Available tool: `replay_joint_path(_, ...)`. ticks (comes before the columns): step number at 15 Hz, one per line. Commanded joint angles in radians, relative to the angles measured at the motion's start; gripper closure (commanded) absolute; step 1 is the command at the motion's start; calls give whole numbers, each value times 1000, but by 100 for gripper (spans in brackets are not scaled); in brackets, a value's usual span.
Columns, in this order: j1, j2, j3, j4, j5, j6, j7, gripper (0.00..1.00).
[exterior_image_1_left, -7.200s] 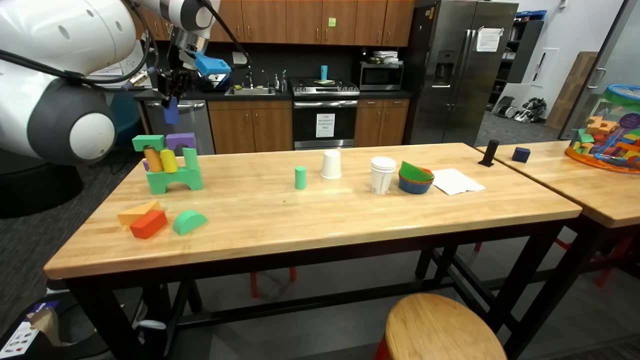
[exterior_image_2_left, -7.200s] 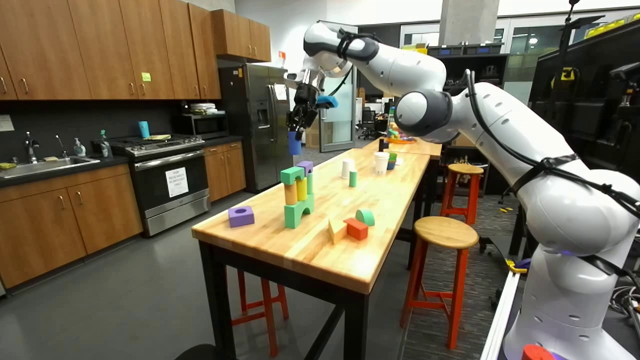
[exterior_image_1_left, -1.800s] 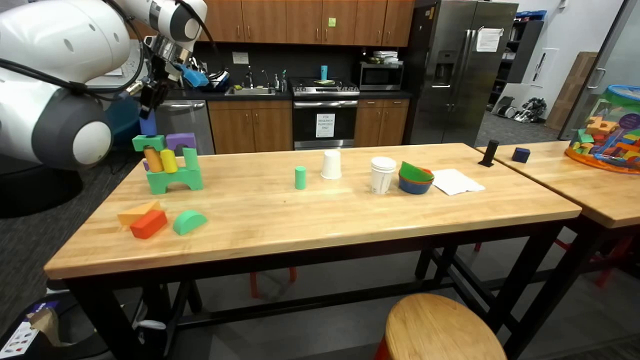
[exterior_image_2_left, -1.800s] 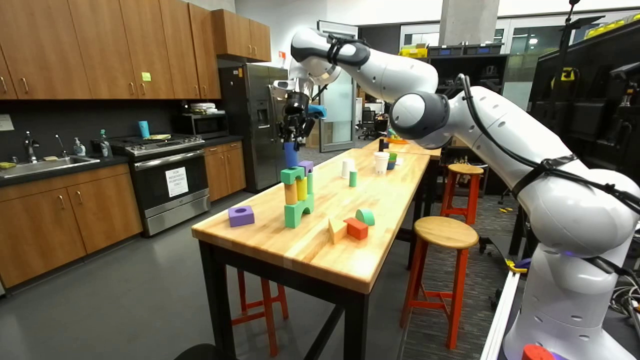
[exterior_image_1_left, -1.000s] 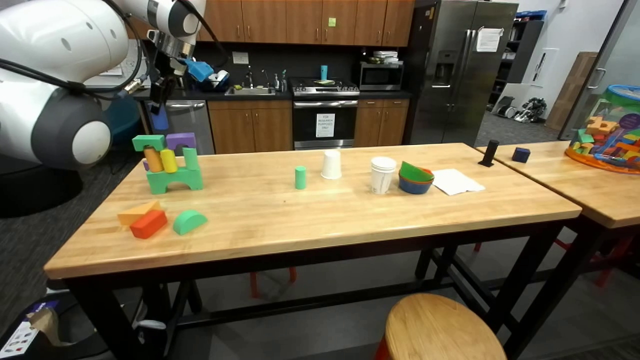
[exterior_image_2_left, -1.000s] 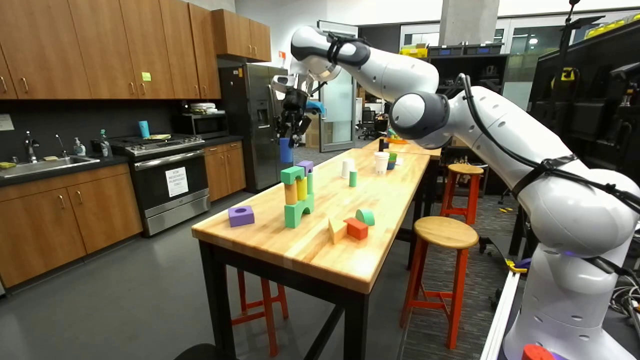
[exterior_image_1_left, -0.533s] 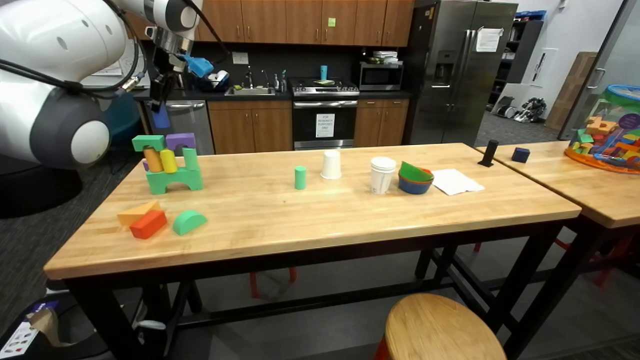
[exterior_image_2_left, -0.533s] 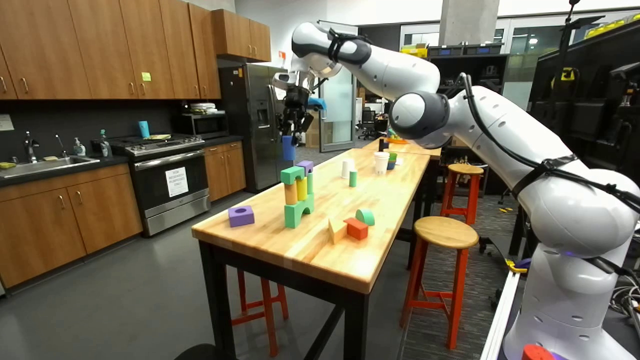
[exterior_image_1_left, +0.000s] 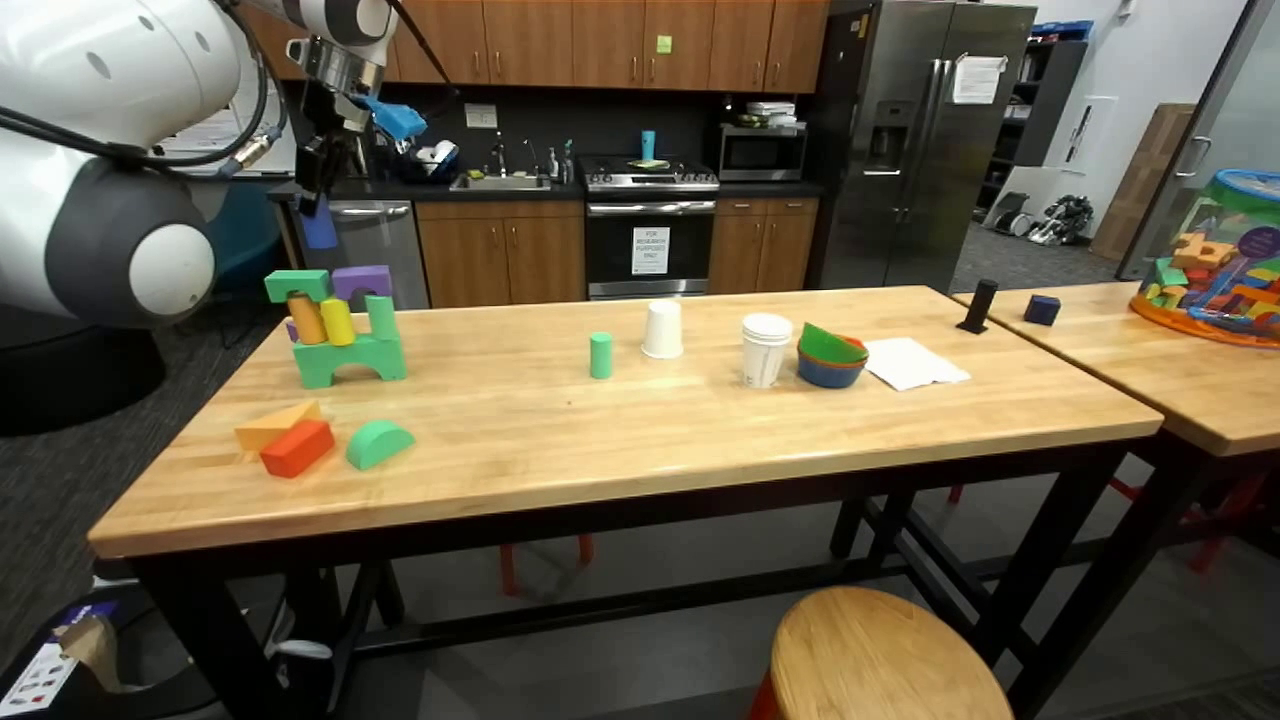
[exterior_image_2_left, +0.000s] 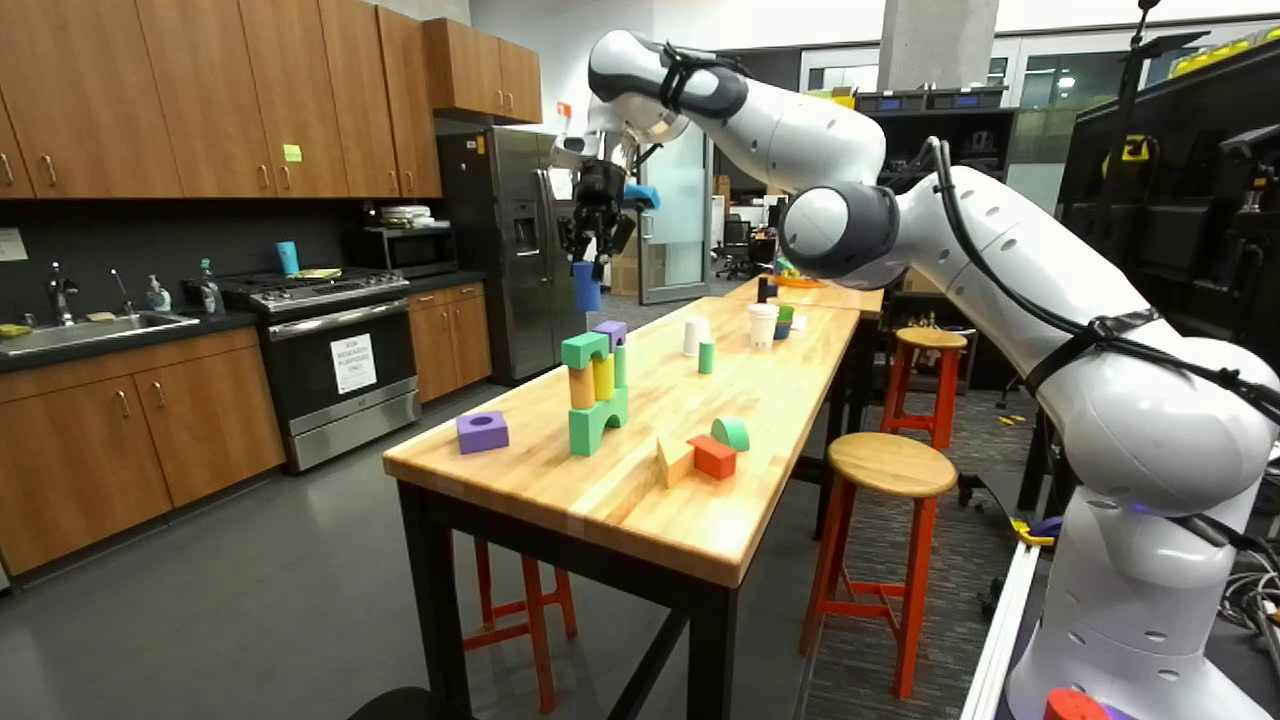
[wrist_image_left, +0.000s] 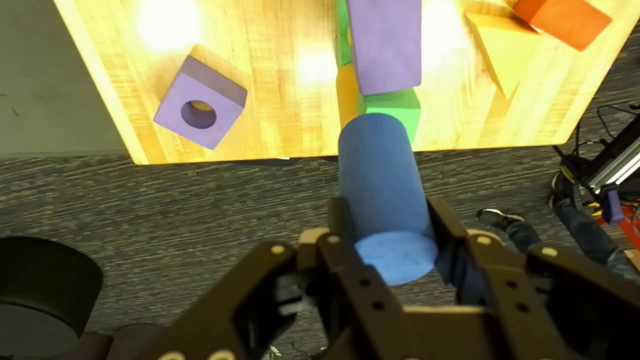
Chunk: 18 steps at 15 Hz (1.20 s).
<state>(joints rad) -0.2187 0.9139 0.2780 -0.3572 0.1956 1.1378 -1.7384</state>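
Note:
My gripper (wrist_image_left: 389, 212) is shut on a blue cylinder (wrist_image_left: 380, 170), its fingers pressing on opposite sides near the upper end. In both exterior views the cylinder (exterior_image_2_left: 586, 288) hangs almost upright, apart from the block tower and above it. The tower has a green arch base (exterior_image_1_left: 350, 360), an orange cylinder (exterior_image_1_left: 307, 319), a yellow cylinder (exterior_image_1_left: 339, 322) and a green upright block (exterior_image_1_left: 381, 317). A green bridge block (exterior_image_1_left: 297, 284) and a purple bridge block (exterior_image_1_left: 361, 281) lie across the top. In the wrist view the blue cylinder's lower end hides part of the green block (wrist_image_left: 400, 107).
A purple block with a hole (exterior_image_2_left: 482, 433) lies near the table's end. An orange wedge (exterior_image_2_left: 675, 462), a red block (exterior_image_2_left: 713, 457) and a green half-round block (exterior_image_1_left: 379, 444) sit near the tower. Farther along stand a green cylinder (exterior_image_1_left: 600, 356), white cups (exterior_image_1_left: 765, 350) and bowls (exterior_image_1_left: 832, 360).
The blue cylinder was close over the green bridge block about two seconds ago. My gripper has since lifted it, and it has risen slightly more over the last half second. The tower looks unchanged.

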Motion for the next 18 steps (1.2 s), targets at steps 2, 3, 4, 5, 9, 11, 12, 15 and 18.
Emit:
replay_joint_path(2, 7, -16, -13, 0, 56, -44, 10, 84)
replay_joint_path(3, 9, -14, -10, 0, 69, -51, 10, 84)
replay_joint_path(4, 10, -20, -3, -1, 86, -70, 3, 84)
replay_joint_path(5, 14, -23, -5, -1, 93, -73, 1, 84)
replay_joint_path(9, 17, -6, -10, 0, 116, -81, 2, 59)
replay_joint_path(11, 20, -8, -9, 0, 120, -87, 3, 59)
replay_joint_path(12, 20, -8, -9, 0, 120, -88, 3, 59)
replay_joint_path(15, 20, -8, -9, 0, 120, -88, 3, 59)
replay_joint_path(18, 14, 9, -3, -2, 133, -82, 17, 84)
